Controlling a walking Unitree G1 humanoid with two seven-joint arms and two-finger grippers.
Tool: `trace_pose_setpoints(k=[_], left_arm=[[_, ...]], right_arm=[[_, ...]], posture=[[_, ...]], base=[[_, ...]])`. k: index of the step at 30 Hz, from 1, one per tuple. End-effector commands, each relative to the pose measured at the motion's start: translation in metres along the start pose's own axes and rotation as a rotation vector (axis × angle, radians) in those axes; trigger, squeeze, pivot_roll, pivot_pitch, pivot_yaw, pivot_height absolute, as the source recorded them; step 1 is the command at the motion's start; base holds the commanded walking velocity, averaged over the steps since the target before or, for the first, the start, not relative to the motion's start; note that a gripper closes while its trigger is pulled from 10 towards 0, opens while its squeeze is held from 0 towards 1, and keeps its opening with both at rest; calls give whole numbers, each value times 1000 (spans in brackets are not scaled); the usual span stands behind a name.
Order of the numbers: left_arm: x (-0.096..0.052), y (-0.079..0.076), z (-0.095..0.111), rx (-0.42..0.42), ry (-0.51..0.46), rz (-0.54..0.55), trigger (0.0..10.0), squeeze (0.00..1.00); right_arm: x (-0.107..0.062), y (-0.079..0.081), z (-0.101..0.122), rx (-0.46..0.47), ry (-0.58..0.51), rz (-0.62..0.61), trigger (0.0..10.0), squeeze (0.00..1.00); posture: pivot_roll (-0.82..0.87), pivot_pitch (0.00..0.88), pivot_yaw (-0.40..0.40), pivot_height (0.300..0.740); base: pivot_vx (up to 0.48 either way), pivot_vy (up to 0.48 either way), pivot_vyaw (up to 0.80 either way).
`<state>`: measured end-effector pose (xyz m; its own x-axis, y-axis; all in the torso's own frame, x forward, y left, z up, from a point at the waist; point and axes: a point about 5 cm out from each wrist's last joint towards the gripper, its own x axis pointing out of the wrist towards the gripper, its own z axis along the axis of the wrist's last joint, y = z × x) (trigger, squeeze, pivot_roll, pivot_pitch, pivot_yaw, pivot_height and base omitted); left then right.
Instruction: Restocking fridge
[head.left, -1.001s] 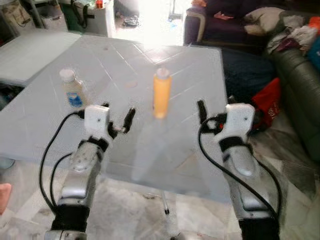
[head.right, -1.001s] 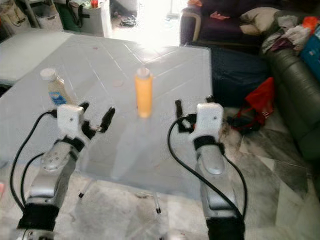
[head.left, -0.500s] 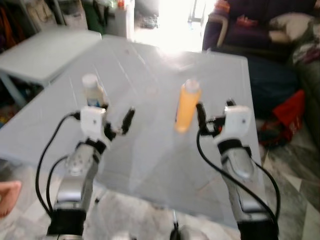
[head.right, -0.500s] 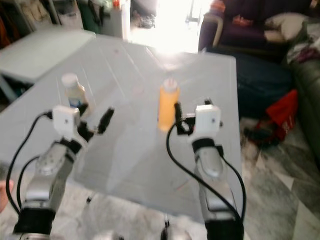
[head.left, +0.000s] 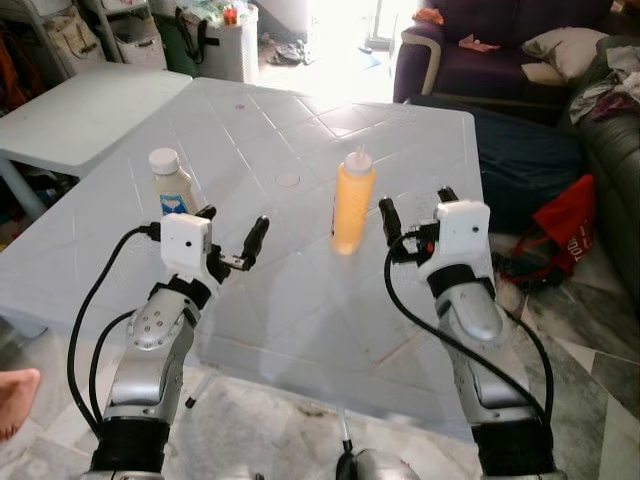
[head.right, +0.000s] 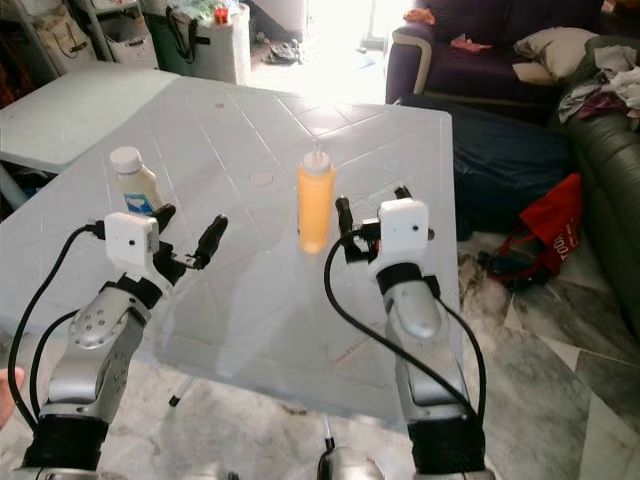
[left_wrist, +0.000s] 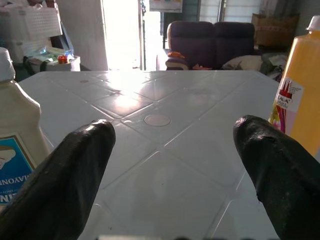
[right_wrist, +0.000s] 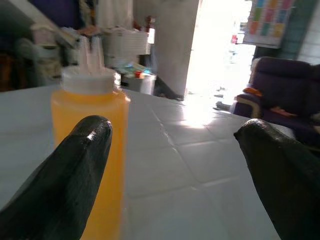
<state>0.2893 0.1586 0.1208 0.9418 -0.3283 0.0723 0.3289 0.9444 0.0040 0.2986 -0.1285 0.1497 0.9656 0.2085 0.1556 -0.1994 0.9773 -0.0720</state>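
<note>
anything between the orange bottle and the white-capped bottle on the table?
Nothing. In the left eye view, bare table runs between the orange bottle and the white-capped bottle; the left wrist view shows just a round moulded mark there.

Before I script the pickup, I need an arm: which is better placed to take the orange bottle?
Likely the right: the right gripper is open just beside the orange bottle; the left gripper sits nearer the white-capped bottle.
</note>
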Motion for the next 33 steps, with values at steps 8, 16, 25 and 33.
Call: trace_pose_setpoints(k=[8, 16, 25, 33], left_arm=[[2, 2, 7, 19, -13, -3, 10000, 0], [4, 2, 7, 21, -10, -8, 10000, 0], [6, 0, 6, 22, -6, -22, 10000, 0], [6, 0, 7, 28, -4, -20, 10000, 0]], right_arm=[[-5, 20, -6, 36, 19, 74, 10000, 871], [-11, 27, -11, 41, 36, 110, 10000, 1000], [3, 17, -5, -49, 8, 146, 10000, 0], [17, 19, 0, -67, 0, 192, 10000, 0]], posture=[[-46, 13, -7, 740], [-53, 19, -1, 740], [-52, 19, -2, 740], [-46, 24, -5, 740]], base=[[0, 0, 0], [0, 0, 0], [0, 0, 0], [0, 0, 0]])
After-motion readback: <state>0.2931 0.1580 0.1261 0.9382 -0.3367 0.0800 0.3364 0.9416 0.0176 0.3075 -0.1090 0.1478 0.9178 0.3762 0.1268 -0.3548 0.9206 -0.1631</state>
